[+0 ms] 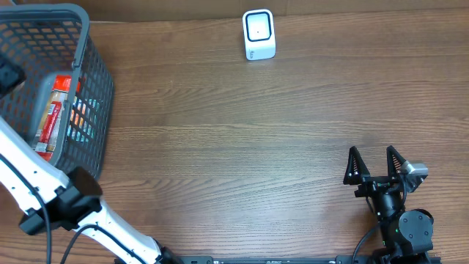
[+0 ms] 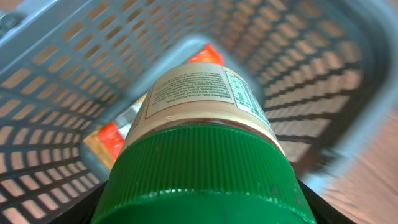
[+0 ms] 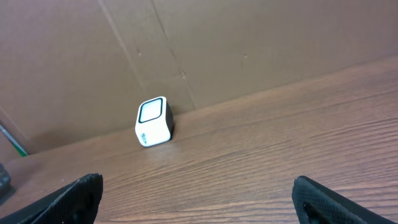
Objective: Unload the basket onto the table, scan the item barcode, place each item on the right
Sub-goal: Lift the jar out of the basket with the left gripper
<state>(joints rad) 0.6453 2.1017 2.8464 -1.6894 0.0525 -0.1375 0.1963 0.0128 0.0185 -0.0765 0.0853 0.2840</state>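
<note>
Progress: early stage. Left gripper [image 1: 9,75] grasps the green-lidded jar [image 2: 205,124], which is above the grey basket [image 1: 95,81], lifted clear. Right gripper [image 1: 373,152] rests fully released. Carrying the jar to the barcode scanner [image 1: 259,34] and scanning remain.

Jar [image 2: 208,134]: ribbed plastic lid [image 2: 205,180], paper label [image 2: 199,90]; plastic lattice basket [image 2: 62,74]; wood-grain table [image 1: 256,132].

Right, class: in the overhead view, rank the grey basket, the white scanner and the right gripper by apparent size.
1. Grey basket, clearly largest.
2. Right gripper, clearly larger than the scanner.
3. White scanner.
</note>
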